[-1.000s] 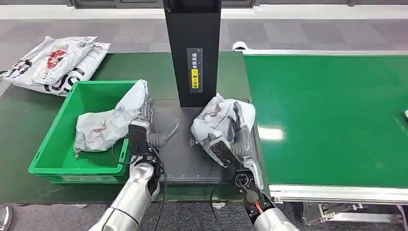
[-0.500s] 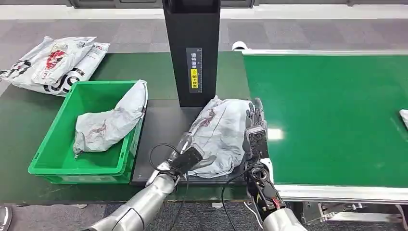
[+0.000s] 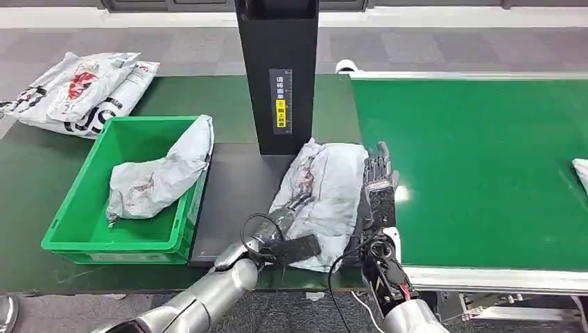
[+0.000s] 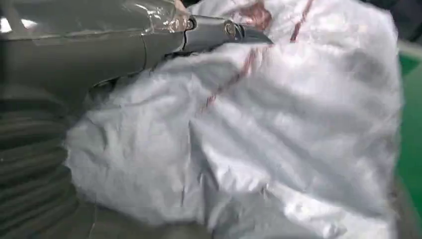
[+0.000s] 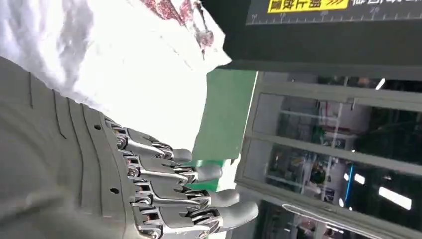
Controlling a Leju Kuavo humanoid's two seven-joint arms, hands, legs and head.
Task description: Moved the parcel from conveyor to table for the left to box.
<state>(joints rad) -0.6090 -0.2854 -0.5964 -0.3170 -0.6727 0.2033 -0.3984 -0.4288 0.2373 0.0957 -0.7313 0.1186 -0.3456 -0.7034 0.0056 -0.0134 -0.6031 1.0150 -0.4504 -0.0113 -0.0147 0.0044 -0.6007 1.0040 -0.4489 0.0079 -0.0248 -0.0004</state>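
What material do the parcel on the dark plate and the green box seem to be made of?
Parcel: likely thin plastic film, pale grey, slightly glossy; it wrinkles and creases softly. Green box: probably hard moulded plastic, smooth, with a stiff, even rim.

1. A black upright column [image 3: 277, 73] at the back of the table carries a narrow vertical label [image 3: 280, 100]: pale Chinese characters above a yellow patch, flanked by a ruler-like scale, all too small to read.
2. The right wrist view shows the label's yellow patch [image 5: 307, 5] with dark characters, cut off and illegible.
3. White mail bags [image 3: 76, 90] at the table's far left corner bear large black lettering and red graphics, none decipherable.
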